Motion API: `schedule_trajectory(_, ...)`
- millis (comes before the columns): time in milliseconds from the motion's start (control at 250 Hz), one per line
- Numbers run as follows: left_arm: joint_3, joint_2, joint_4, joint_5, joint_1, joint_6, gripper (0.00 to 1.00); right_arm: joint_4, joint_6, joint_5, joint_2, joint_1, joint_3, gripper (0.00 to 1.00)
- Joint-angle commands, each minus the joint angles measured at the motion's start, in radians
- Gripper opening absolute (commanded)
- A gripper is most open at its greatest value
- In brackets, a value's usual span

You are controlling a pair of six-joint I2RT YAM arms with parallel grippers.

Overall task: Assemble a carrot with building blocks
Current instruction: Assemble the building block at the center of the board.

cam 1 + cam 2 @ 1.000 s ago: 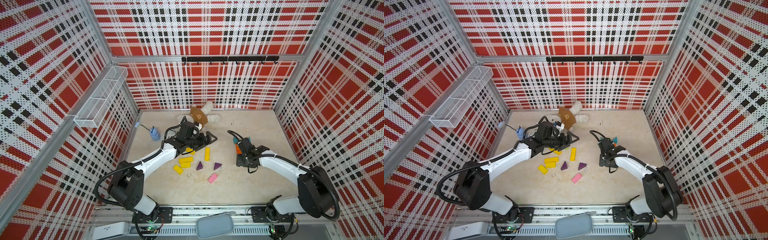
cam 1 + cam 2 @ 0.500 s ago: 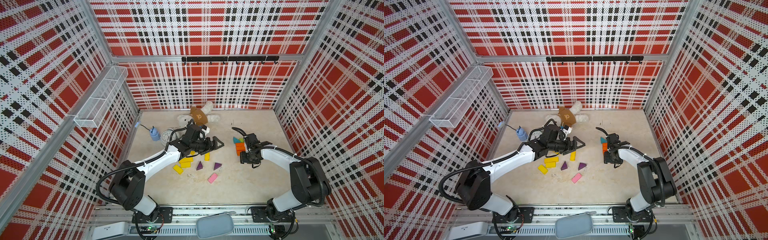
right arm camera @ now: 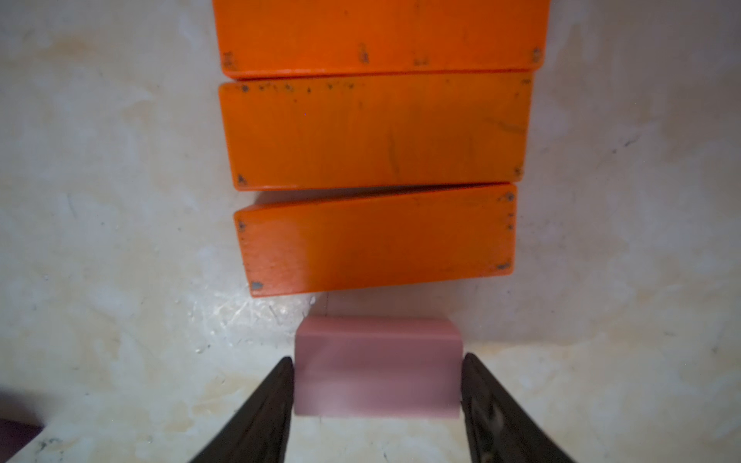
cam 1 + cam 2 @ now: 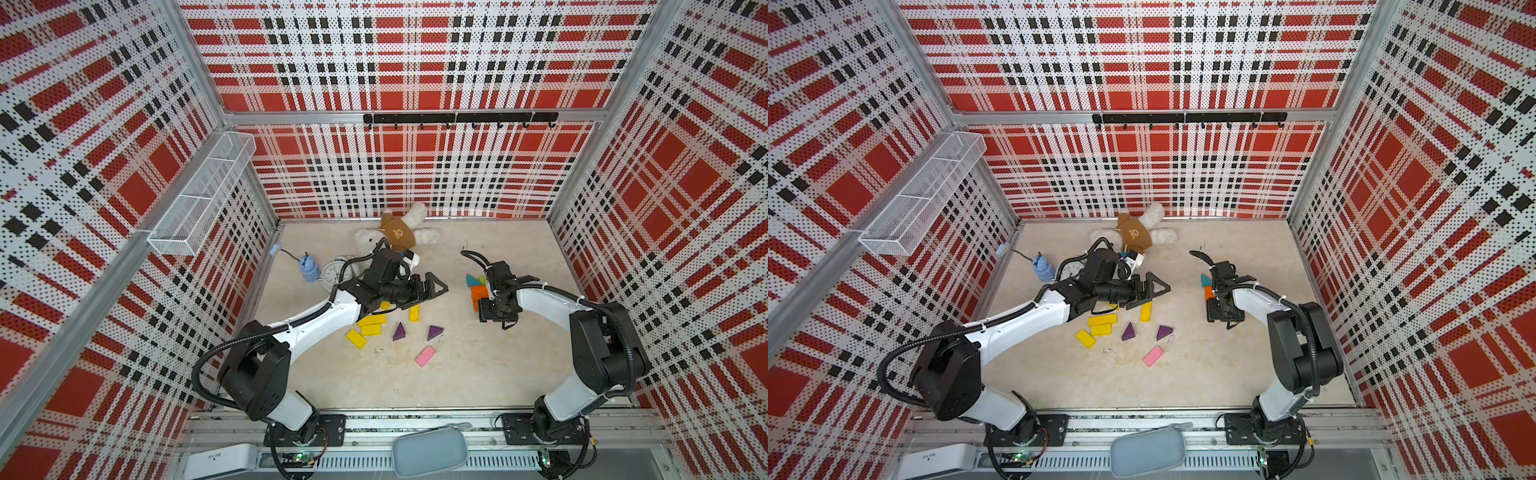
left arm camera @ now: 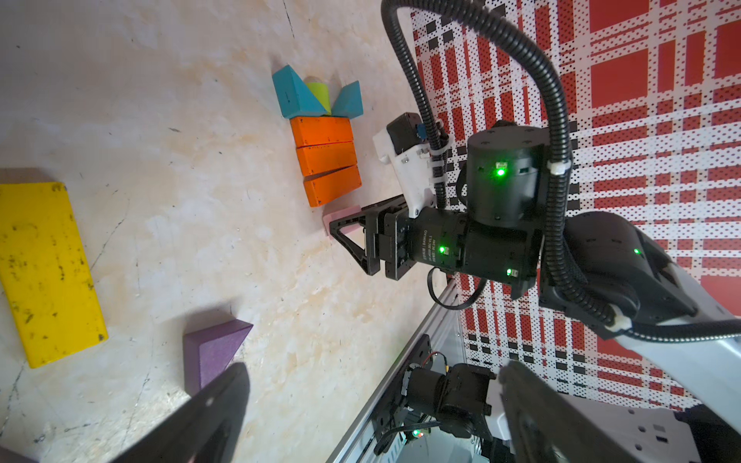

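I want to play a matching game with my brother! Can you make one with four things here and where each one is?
Things:
1. lime cylinder
2. clock
3. plush toy
4. pink block

Places:
A. by the back wall
B. between the fingers of the right pincer
C. between two teal triangles
D. beside the blue object

Pairs: 1-C, 2-D, 3-A, 4-B
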Motion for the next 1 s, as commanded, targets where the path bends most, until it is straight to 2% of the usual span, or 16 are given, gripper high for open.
schedule_trajectory(0, 0.019, 0.003, 0.018, 0.007, -0.005, 0.010, 1.00, -0.001, -0.017, 0.009, 0.025, -0.007, 0.026, 0.67)
schedule_trajectory(184, 0.019, 0.004, 0.019, 0.007, -0.004, 0.010, 1.00, -0.022, -0.013, 0.008, 0.034, -0.012, 0.040, 0.69)
schedule_trajectory(320, 0.020, 0.008, 0.019, 0.012, -0.005, 0.006, 0.99, -0.032, 0.026, -0.017, -0.016, -0.012, 0.018, 0.79)
schedule_trajectory(380, 0.020, 0.007, 0.020, 0.011, -0.004, 0.006, 1.00, -0.031, 0.037, -0.033, -0.034, -0.013, 0.005, 0.80)
schedule_trajectory(704, 0.019, 0.000, 0.022, 0.014, -0.009, 0.006, 0.99, -0.051, 0.087, -0.029, -0.016, -0.012, 0.013, 0.71)
schedule_trajectory(997, 0.018, -0.001, 0.023, 0.017, -0.009, 0.004, 0.99, -0.053, 0.094, -0.019, 0.003, -0.012, 0.021, 0.74)
